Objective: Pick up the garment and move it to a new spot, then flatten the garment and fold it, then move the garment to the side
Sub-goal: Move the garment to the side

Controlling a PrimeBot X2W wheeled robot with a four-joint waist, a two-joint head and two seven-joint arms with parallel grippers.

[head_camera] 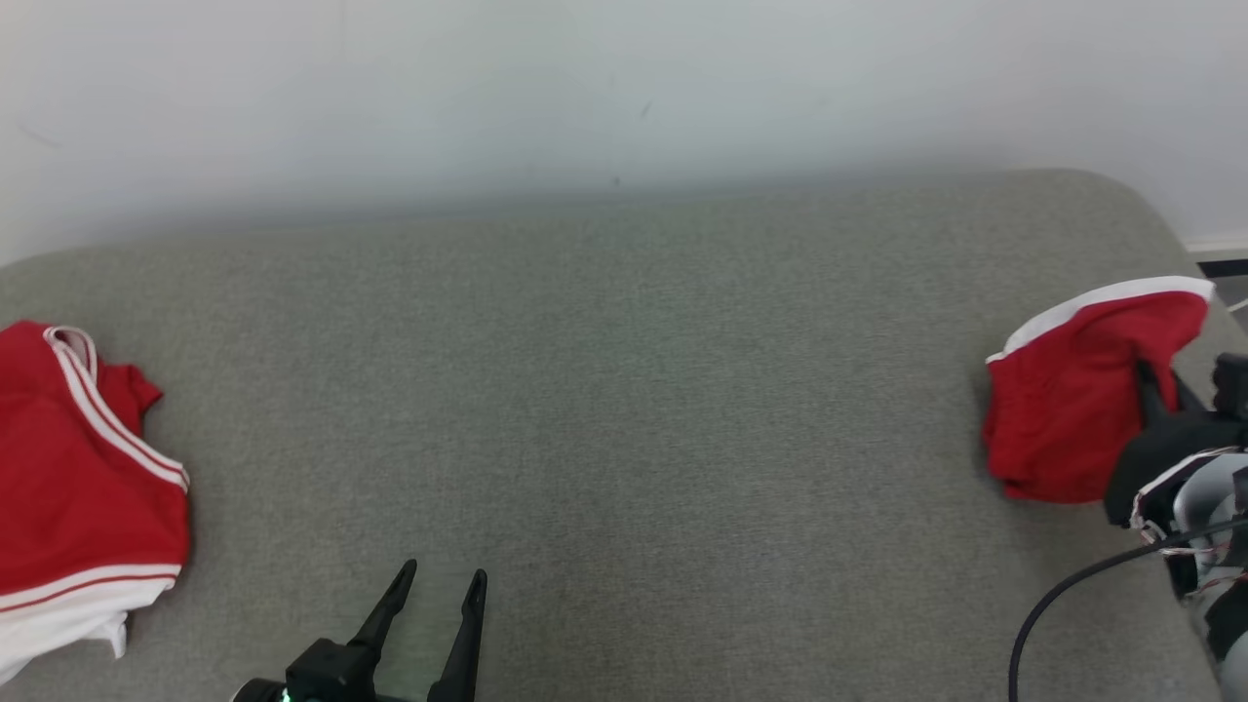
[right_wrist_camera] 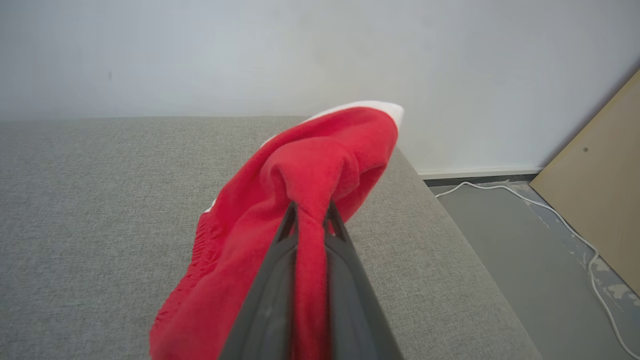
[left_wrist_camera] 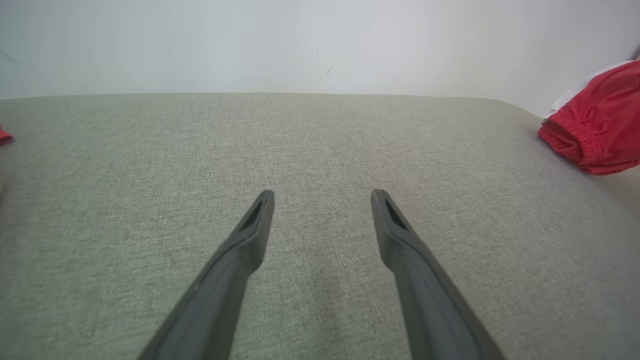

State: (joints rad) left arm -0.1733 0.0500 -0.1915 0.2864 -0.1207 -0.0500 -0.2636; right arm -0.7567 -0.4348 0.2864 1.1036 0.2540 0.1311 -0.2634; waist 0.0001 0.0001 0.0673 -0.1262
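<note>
A red garment with white trim [head_camera: 1072,390] lies bunched at the right end of the grey cushioned surface, partly lifted off it. My right gripper [head_camera: 1155,385] is shut on a fold of its red cloth. In the right wrist view the garment [right_wrist_camera: 320,170] is pinched between the two dark fingers [right_wrist_camera: 280,260], with cloth running down between them. The left wrist view catches the garment [left_wrist_camera: 600,125] at its far right. My left gripper [head_camera: 444,577] stands open near the front edge of the surface, left of centre, with nothing between its fingers [left_wrist_camera: 250,235].
A second red garment with white stripes [head_camera: 78,478] lies at the left end of the grey surface [head_camera: 624,390]. A pale wall runs behind it. Right of the surface are floor, a white cable [right_wrist_camera: 565,225] and a wooden board [right_wrist_camera: 605,175].
</note>
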